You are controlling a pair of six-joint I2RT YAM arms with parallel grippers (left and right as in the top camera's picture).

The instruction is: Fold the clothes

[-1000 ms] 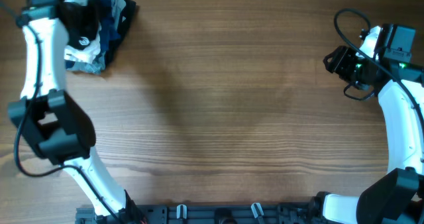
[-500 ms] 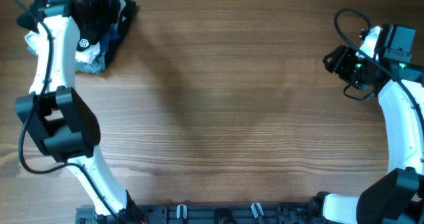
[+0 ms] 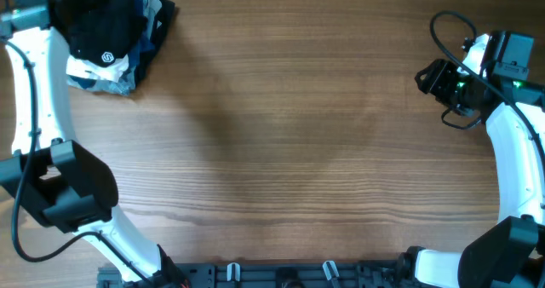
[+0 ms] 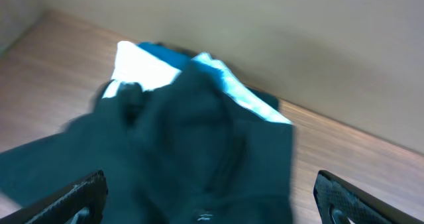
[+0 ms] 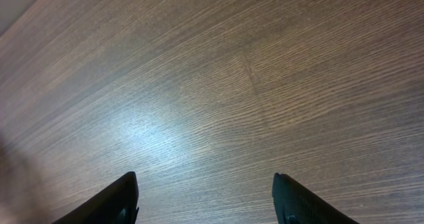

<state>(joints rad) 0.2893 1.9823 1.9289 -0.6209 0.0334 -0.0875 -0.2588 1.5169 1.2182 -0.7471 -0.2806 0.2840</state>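
My left pincer [image 4: 212, 207], spread wide over the black garment [image 4: 199, 138] at the far-left corner of the desk [image 3: 298, 135], is rising clear of the pile; right pincer [image 5: 209, 204] spread, empty.

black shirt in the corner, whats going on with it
The left arm's fingers stand wide open over the black shirt, not gripping it. It lies crumpled on a pile of other clothes at the far left corner of the table. The right arm's fingers hang open over bare wood. Nothing is folded yet.
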